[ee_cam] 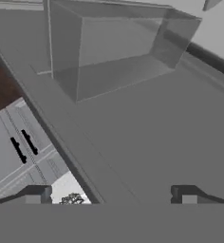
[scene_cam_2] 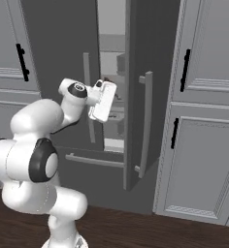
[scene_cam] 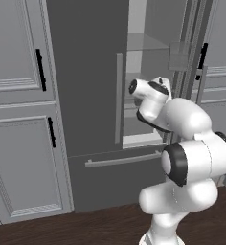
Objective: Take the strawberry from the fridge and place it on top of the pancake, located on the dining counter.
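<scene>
- Nearest you, the white arm (scene_cam: 191,158) rises from the dark wood floor (scene_cam: 86,225) and bends forward toward the fridge (scene_cam: 86,95), its wrist level with the refrigerator's middle shelves.
- The gripper (ee_cam: 111,197) sits at the gap between the two upper doors; in the hand view its two dark fingertips (ee_cam: 35,194) stand far apart at the bottom edge, jaws spread wide with nothing between them.
- Your hand camera looks along a broad grey inner surface, with a translucent door bin (ee_cam: 118,47) beyond the fingertips and a strip of panelled cabinet with black handles off to one side.
- The left fridge door (scene_cam: 84,76) is shut, its silver bar handle (scene_cam: 118,98) running upright just beside the wrist in the left base view.
- The right fridge door (scene_cam_2: 145,92) stands swung out toward you, edge on in the right base view, its own silver bar handle (scene_cam_2: 148,126) facing right.
- Below both doors, the bottom drawer (scene_cam: 115,179) is closed, its horizontal handle (scene_cam: 122,159) just behind the arm's elbow.
- Farther in, the pale interior shows glass shelves (scene_cam: 146,43) through the open gap; some small dark shapes sit on them behind the hand, too unclear to name.
- You cannot pick out the strawberry in these views; the wrist covers much of the opening.
- Light grey panelled cabinets (scene_cam: 21,119) flank the fridge on the left and right (scene_cam_2: 204,121), each with short black handles (scene_cam: 40,69).
</scene>
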Robot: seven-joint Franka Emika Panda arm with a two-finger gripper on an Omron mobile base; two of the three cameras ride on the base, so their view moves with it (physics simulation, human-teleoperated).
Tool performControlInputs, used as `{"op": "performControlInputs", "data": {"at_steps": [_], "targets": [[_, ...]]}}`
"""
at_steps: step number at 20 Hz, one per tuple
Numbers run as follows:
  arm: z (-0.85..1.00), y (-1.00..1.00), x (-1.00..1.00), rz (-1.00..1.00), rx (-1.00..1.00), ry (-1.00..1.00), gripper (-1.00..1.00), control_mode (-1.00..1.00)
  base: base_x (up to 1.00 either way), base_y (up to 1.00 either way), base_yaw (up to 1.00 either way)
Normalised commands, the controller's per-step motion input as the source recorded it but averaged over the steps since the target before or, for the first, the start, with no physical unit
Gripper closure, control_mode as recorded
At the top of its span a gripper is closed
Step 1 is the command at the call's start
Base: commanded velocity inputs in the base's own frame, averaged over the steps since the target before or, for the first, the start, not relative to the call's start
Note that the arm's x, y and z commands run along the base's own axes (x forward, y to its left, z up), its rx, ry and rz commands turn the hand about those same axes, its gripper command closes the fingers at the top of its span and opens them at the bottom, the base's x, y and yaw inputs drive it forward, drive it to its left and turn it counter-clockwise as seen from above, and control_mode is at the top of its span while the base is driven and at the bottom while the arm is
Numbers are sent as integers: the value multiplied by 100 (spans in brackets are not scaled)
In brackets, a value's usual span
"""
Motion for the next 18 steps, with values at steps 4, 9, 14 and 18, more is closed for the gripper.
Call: {"op": "performControlInputs", "data": {"at_steps": [4, 9, 14, 18], "targets": [[0, -45, -7, 1, -24, 36, -100, -100, 0, 0, 0], [-14, -49, -3, 3, -15, 28, -100, -100, 0, 0, 0], [-12, -68, -18, 1, -9, 26, -100, -100, 0, 0, 0], [-1, -92, -33, 0, -3, 21, -100, -100, 0, 0, 0]]}}
